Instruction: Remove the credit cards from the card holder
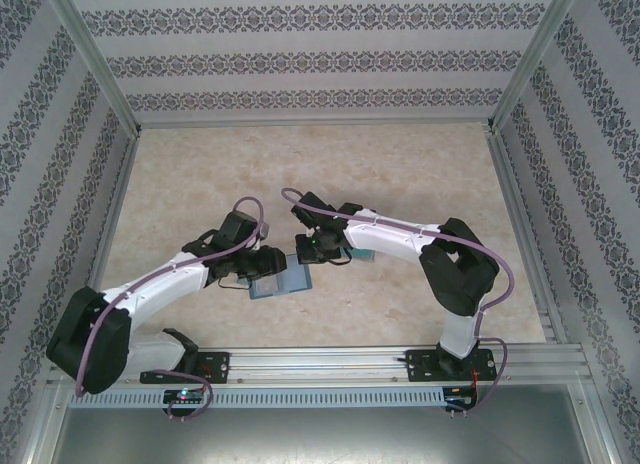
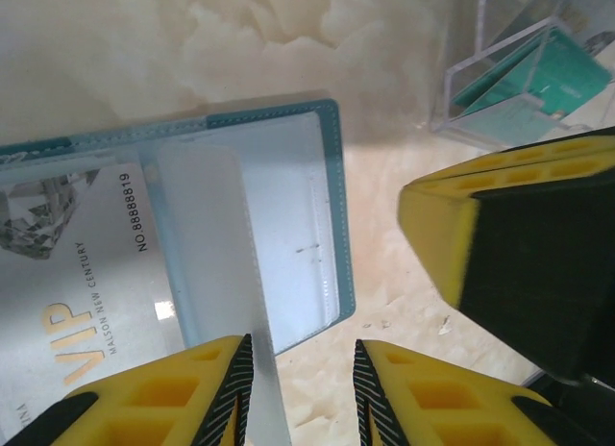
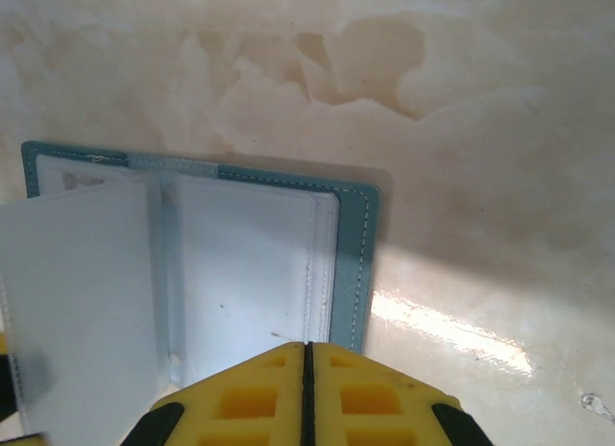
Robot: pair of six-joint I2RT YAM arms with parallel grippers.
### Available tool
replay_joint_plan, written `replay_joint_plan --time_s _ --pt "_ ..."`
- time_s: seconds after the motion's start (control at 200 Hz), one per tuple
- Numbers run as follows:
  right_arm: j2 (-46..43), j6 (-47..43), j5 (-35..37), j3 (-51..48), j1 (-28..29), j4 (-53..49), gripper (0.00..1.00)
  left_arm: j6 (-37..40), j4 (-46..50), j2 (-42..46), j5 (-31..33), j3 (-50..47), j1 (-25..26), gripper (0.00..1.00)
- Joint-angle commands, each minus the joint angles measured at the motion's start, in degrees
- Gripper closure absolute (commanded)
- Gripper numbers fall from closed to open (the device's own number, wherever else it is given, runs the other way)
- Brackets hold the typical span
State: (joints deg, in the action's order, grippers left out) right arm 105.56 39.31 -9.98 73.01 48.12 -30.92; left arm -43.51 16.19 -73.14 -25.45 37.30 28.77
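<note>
Where the left gripper [image 2: 300, 358] is seen from its own wrist, its yellow fingers [image 2: 192, 398] are held a little apart. A clear floppy sleeve [image 2: 207, 244] is seen running down into the gap, close by one finger. Whether the sleeve is touched cannot be told. The sleeve is joined to the card holder [image 2: 332, 206], which is laid open and flat on the worktop [image 2: 288, 42]. A grey credit card [image 2: 86, 302] marked VIP is tucked in one side of the holder, under clear plastic. Part of this card is cut off by the picture's edge.

The right gripper [image 3: 307, 350] is pressed tight, finger against finger, over one edge of an empty blue-grey panel of the holder. Whether anything is pinched cannot be told, as the tips are hidden by the fingers themselves.

From above, the two grippers are found close together near the middle of the worktop, a bit toward its near edge. Much of the holder is covered by them, and its near part is seen sticking out. A clear stand [image 2: 480, 100] with teal cards [image 2: 562, 76] is placed near the holder, on the side toward the worktop's right edge, partly hidden under the right arm.

Wide bare room is seen toward the far edge and both far corners. Patterned walls [image 1: 300, 54] are set round three sides.
</note>
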Motion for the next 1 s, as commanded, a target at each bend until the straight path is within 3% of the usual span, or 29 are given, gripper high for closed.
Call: replay_joint_plan --time_s 0.0,0.425,0.525,0.61,0.994 --pt "-1.6 0.4 -0.1 1.0 -0.4 -0.3 0.95 0.4 -2.6 -3.8 -2.2 0.0 -0.5 0.66" --pt "-5.8 1.3 2.4 -3.3 -1.1 -0.2 0.95 0.5 -5.7 -15.1 -4.9 4.8 1.1 0.68" --pt "-5.6 1.5 2.1 -3.3 -1.1 0.2 0.95 1.0 -4.8 -14.3 -4.2 5.1 1.4 0.66" --pt "-5.1 1.4 1.8 -3.0 -1.1 0.2 0.95 1.5 -3.8 -13.7 -4.0 5.5 1.4 0.52" --pt "-3.7 0.7 0.8 -1.5 -0.9 0.0 0.95 1.4 0.4 -7.1 -1.0 5.9 1.3 0.5"
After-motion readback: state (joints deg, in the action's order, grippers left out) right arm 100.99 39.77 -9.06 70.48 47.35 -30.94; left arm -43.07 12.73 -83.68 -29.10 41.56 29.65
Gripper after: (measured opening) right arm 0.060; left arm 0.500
